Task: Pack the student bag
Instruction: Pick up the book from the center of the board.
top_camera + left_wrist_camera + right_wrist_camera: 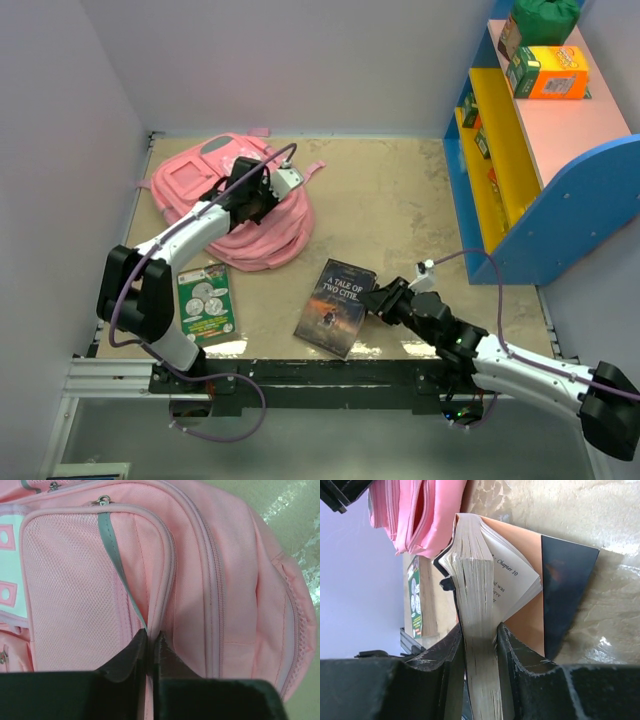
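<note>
Far left corner of the bench [400, 200]: bag [272, 238] lying flat, left hand [150, 639] down on it, fingers nearly together, nipping a seam beside the mesh front pocket. Near the front left edge, a green booklet [207, 303]. Front edge, middle: book [335, 305] with covers splayed, right hand [480, 632] clamped narrow on its page block; shelf [520, 170] along the right edge.

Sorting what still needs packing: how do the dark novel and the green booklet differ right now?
The dark novel is pinched by the right gripper, pages fanned open; the green booklet lies closed and untouched. The novel lies mid-table; the booklet beside the left arm. Both are outside the student bag.
</note>
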`<action>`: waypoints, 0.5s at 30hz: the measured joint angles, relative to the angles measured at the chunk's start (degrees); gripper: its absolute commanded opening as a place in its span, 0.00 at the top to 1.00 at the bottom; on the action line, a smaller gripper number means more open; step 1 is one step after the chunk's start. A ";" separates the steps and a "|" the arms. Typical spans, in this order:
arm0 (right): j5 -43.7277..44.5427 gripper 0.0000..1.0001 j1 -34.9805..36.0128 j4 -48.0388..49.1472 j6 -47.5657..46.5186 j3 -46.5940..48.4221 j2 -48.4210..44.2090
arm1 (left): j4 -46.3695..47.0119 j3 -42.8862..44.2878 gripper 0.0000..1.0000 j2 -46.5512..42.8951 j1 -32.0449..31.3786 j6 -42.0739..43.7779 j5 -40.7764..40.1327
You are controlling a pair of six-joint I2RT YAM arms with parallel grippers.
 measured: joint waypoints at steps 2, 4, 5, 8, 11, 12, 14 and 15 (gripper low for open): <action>-0.81 1.00 -0.98 0.76 -0.33 0.20 0.44 | -2.10 1.55 1.00 0.00 0.00 -0.02 0.15; -2.32 1.00 -2.73 2.08 -0.61 0.94 1.99 | -4.90 3.69 1.00 0.00 0.15 0.00 0.52; -3.23 1.00 -3.74 2.86 -0.74 1.44 2.99 | -6.36 4.94 1.00 0.00 0.28 0.00 0.81; -6.03 1.00 -6.86 5.92 -0.81 3.13 5.99 | -11.08 9.27 1.00 -0.22 0.87 -0.02 1.70; -7.98 1.00 -8.35 9.94 -0.79 5.25 9.49 | -16.17 15.04 1.00 -0.94 1.20 -0.28 2.97; -8.48 1.00 -8.41 11.17 -0.79 5.77 10.47 | -17.18 16.31 1.00 -1.44 1.20 -0.61 3.45; -10.03 1.00 -8.46 14.53 -0.66 6.97 13.11 | -19.71 18.91 1.00 -2.84 1.20 -1.20 5.57; -10.99 1.00 -8.46 16.17 -0.55 7.52 14.49 | -21.00 19.91 1.00 -3.63 1.20 -1.55 6.67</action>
